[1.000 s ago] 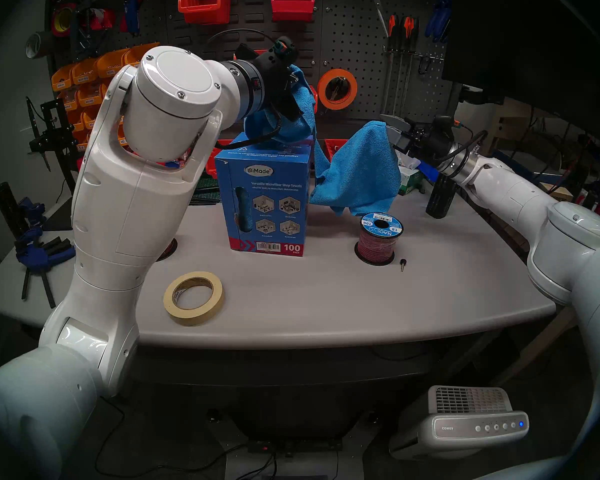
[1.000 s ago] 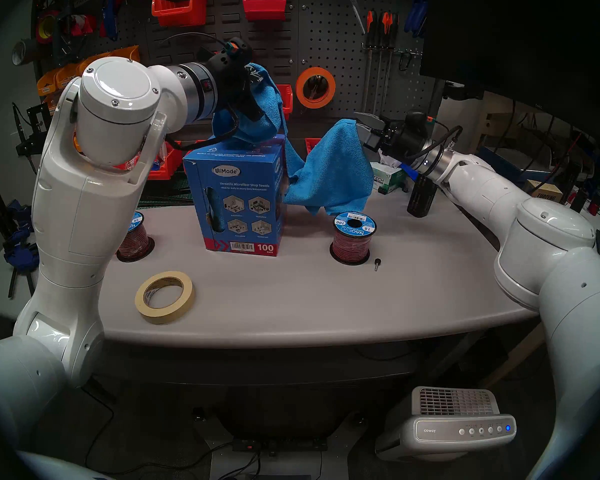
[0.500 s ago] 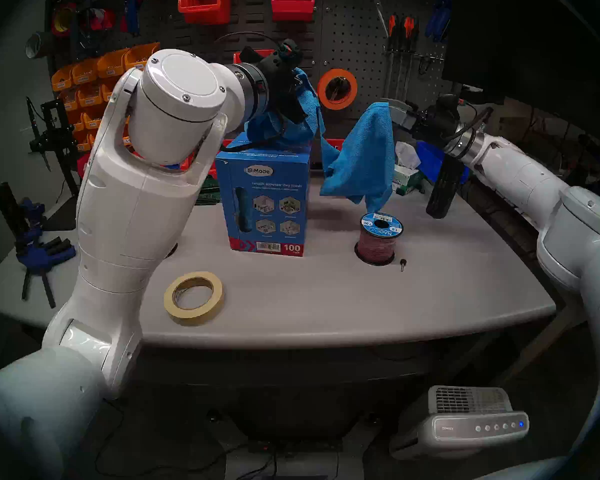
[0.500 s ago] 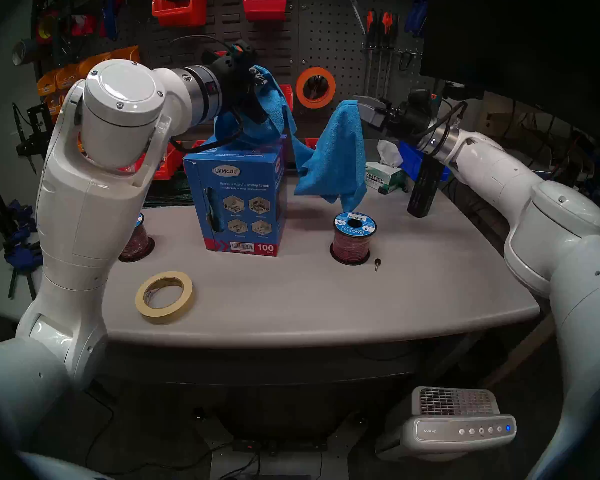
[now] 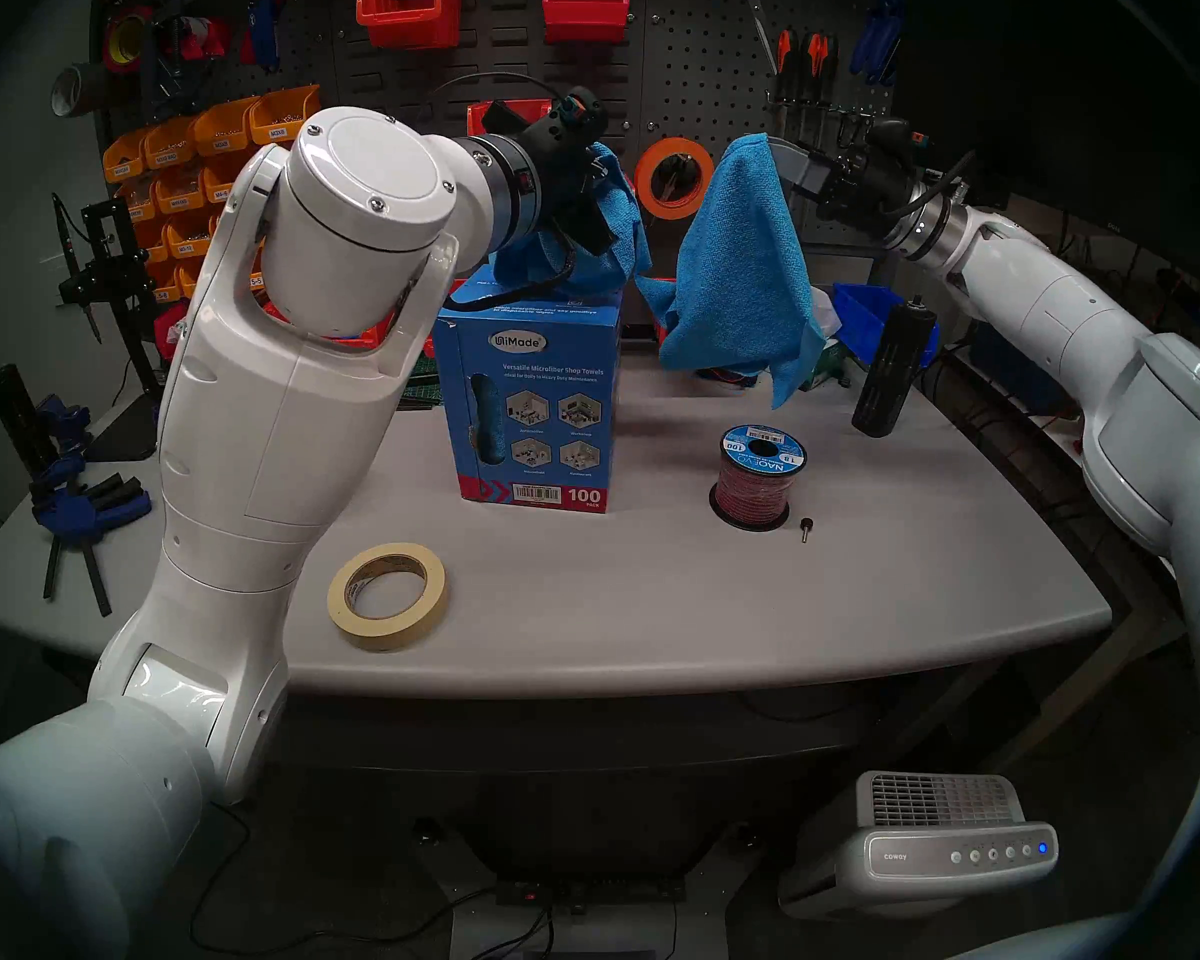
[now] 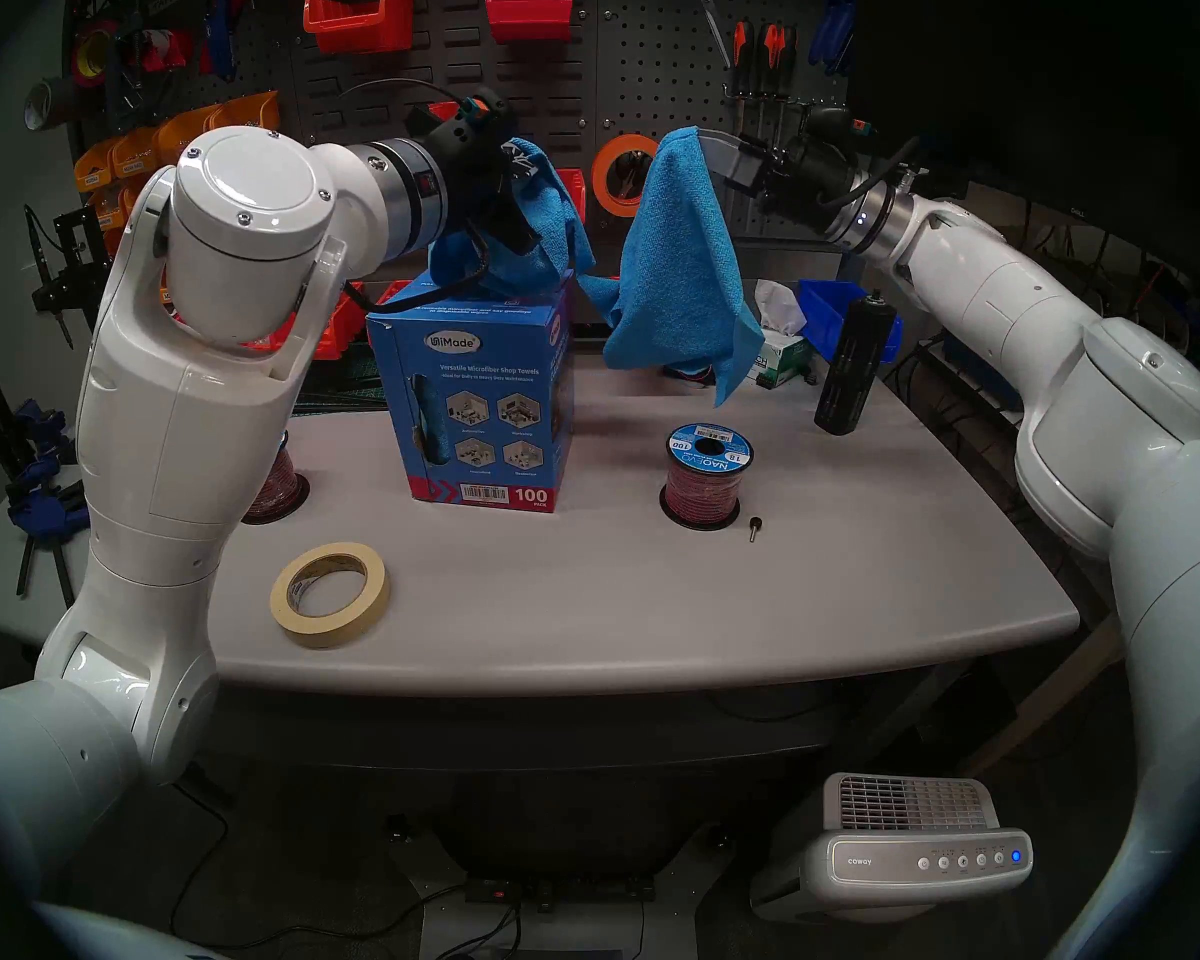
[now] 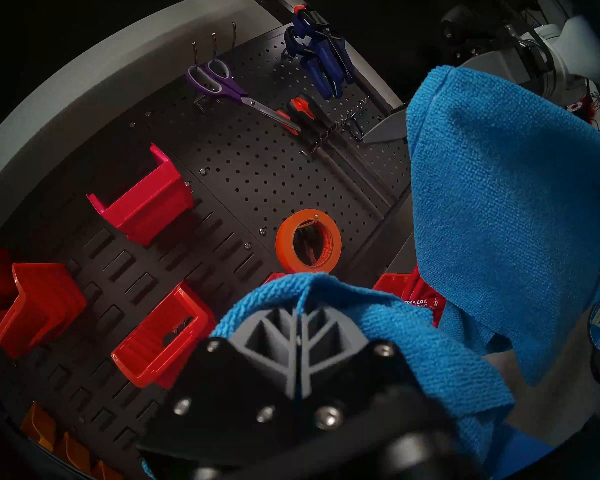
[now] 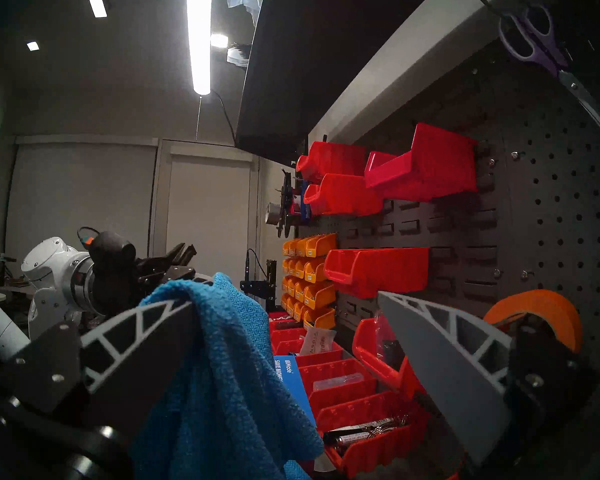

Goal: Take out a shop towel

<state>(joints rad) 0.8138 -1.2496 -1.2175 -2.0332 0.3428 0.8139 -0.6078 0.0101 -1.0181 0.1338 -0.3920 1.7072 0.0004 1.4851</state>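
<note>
My left gripper (image 7: 297, 334) is clamped on the shop towel (image 5: 736, 259) above the blue carton (image 5: 538, 411); my right gripper (image 8: 291, 330) stands wide, cloth draped over one finger

Counts: one blue shop towel (image 5: 736, 259); one blue carton (image 5: 535, 411); two red wire spools (image 6: 704, 477) (image 6: 272, 484); one masking tape roll (image 5: 386, 595); one orange tape roll (image 5: 673, 178); one tissue box (image 6: 781, 356); two grippers (image 7: 297, 334) (image 8: 291, 351).
</note>
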